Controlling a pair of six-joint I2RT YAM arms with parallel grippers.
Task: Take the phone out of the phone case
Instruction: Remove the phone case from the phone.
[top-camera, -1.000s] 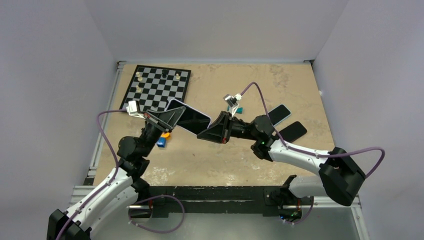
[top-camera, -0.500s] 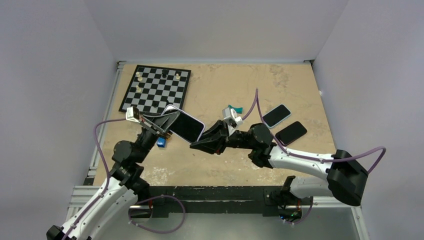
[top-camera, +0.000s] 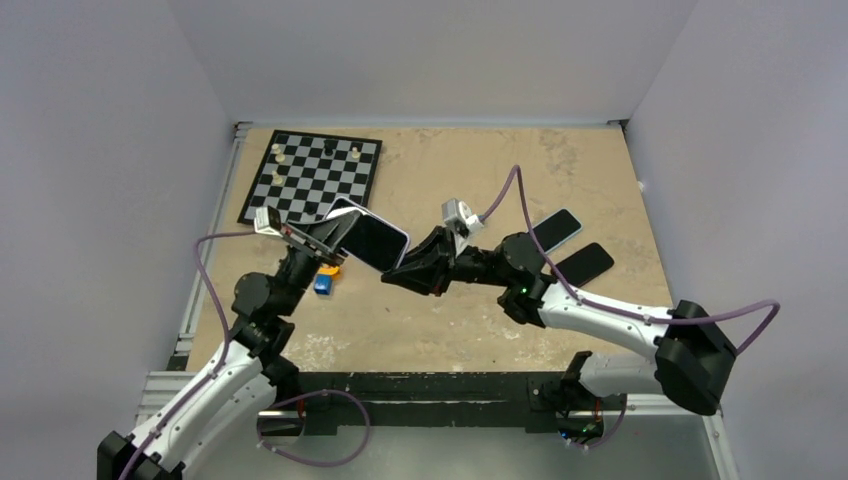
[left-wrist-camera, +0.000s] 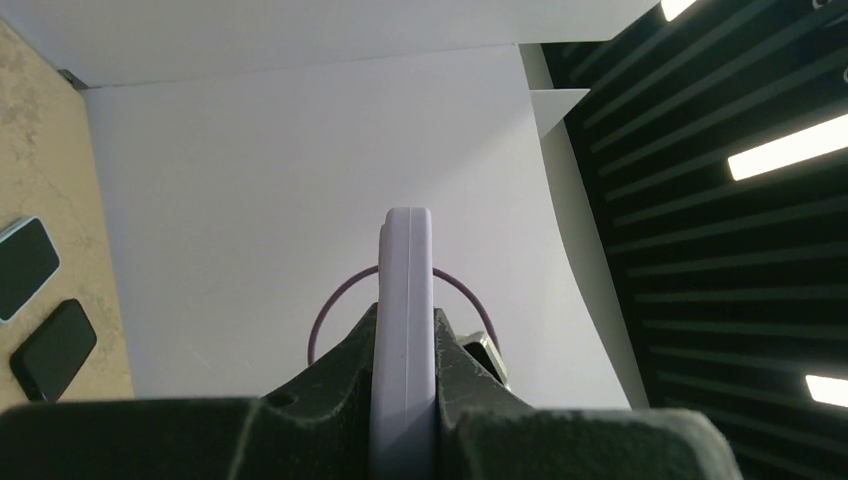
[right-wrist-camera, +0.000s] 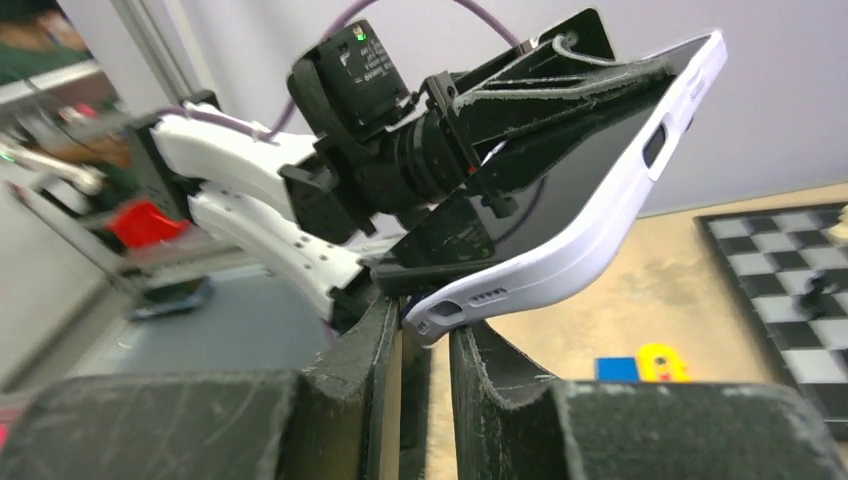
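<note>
Jaws first: our left gripper (top-camera: 335, 232) is clamped hard across the phone case (right-wrist-camera: 570, 250), one finger on the glass side, one on the back. Our right gripper (right-wrist-camera: 425, 330) is closed down to a thin gap with the bottom corner of the case wedged in it. It looks pinched, though we can't confirm how firm. Change over the last second: both arms dipped together toward the near edge, then came back up a bit, and the right wrist rolled. The right fingers stayed on that same lower corner throughout. Meaning for the task, as we judge it: we are working the corner, not done. The phone's bottom corner is lifted out of the case, with a gap visible between screen and rim. Whole thing is held in the air between the two grippers, over the left-centre of the table (top-camera: 560, 170), tilted, screen facing up and toward the right arm. Looks: case is pale white-lilac, smooth, rounded corners, speaker slots on the bottom edge, an oval cutout on the side. Screen is dark and off. Left wrist view shows it edge-on only. Two other phones (top-camera: 553, 230) lie flat well off to the right.
</note>
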